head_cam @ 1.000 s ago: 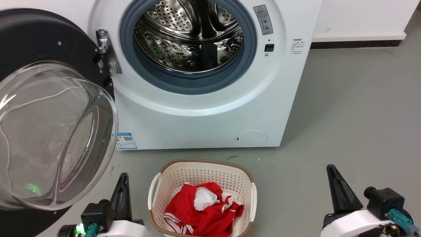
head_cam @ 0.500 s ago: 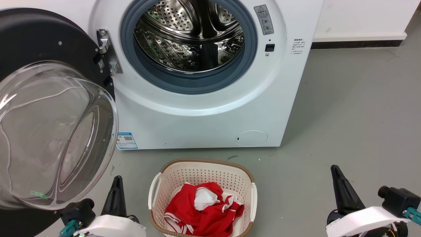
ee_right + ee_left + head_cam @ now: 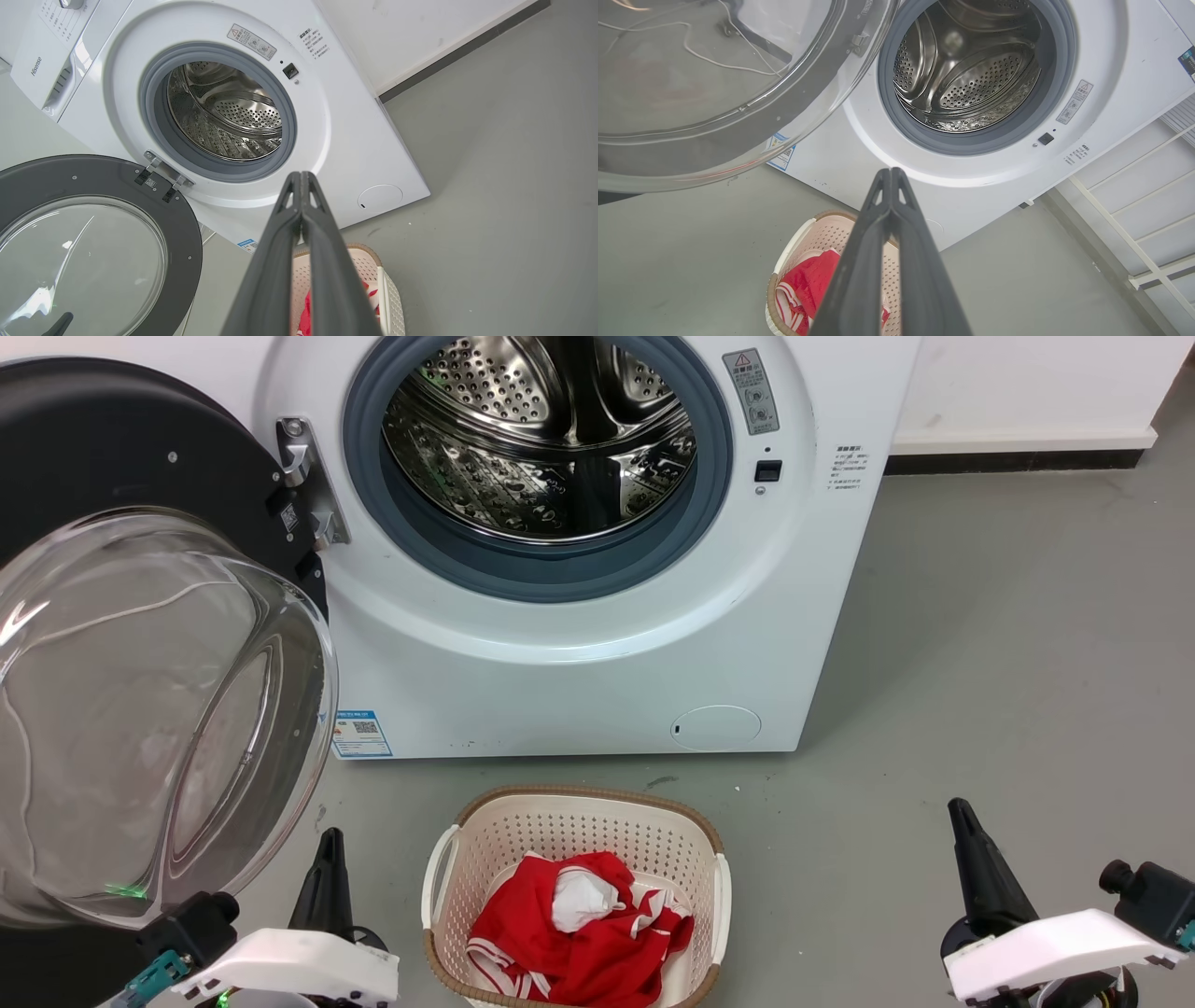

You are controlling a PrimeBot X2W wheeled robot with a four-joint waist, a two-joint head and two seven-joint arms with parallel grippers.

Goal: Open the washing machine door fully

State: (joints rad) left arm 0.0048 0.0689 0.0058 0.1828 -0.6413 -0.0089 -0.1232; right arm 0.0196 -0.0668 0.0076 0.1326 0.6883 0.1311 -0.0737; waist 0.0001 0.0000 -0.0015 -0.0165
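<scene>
Large round glossy black washing machine door (image 3: 140,709), clear glass bowl: wide open beside steel drum (image 3: 541,439). Left gripper (image 3: 327,873), right gripper (image 3: 971,849): jaws closed, empty, apart from door.

Bright, even, diffuse light left a soft shadow on the floor (image 3: 1008,644) beside the washing machine (image 3: 579,681). Glare streaked the washing machine door (image 3: 140,709) and steel drum (image 3: 523,457). Wrist views bowed straight lines near edges.
</scene>
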